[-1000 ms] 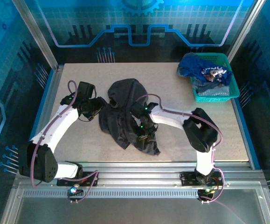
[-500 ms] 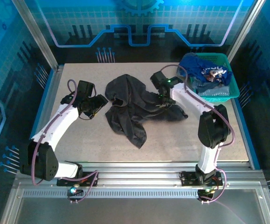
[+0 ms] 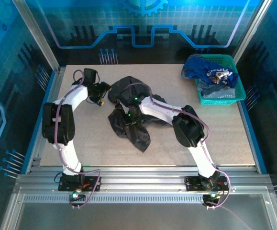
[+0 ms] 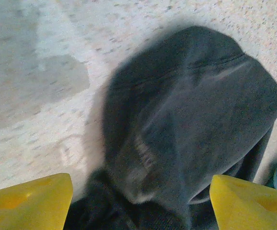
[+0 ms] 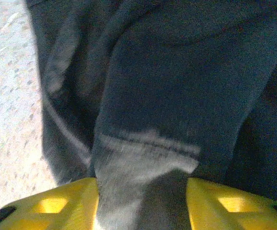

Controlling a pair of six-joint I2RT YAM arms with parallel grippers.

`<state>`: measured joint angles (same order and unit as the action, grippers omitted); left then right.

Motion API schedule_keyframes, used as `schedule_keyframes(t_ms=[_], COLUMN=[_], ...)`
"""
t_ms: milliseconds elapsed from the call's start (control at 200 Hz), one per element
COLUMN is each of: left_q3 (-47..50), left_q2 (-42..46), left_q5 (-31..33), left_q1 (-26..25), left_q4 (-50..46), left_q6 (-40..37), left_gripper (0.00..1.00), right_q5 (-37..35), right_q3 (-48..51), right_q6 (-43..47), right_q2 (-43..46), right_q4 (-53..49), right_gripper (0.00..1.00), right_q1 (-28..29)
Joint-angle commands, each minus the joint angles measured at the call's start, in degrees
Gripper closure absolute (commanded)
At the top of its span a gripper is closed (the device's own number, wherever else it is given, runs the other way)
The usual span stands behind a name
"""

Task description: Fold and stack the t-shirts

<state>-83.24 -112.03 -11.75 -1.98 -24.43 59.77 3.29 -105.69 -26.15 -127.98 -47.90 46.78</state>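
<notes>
Lying crumpled, soft charcoal t-shirt [image 3: 137, 138]; left pincer [image 4: 139, 189] spread; right pincer [image 5: 142, 188] likewise spread.

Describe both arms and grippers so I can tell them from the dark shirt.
Both the left arm and right arm have white links, bulky black joints and a loose mauve cable. Green lights glow near the right wrist. The left gripper and right gripper have bright yellow fingers.

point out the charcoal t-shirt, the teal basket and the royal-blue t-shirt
charcoal t-shirt [image 3: 137, 136], top external view, lower lobe
teal basket [image 3: 222, 100], top external view, front wall
royal-blue t-shirt [image 3: 195, 67], top external view, fold over rim
</notes>
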Motion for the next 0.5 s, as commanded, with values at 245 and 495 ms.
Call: schedule_keyframes(t_ms=[245,495], left_q3=[-6.67,-6.53], left_q2=[-10.07,-9.71], left_q5=[-6.61,-5.63], left_q1=[-0.39,-1.01], left_q4=[2.66,3.95], left_q6=[5.66,5.19], left_gripper=[0.46,1.0], right_q5=[-5.18,-6.33], right_q3=[5.73,14.27], right_q6=[-1.92,-2.76], right_q2=[9.02,19.95], right_q4=[-0.12,-1.41], right_gripper=[1.0,1.0], right_q1=[-2.65,-6.41])
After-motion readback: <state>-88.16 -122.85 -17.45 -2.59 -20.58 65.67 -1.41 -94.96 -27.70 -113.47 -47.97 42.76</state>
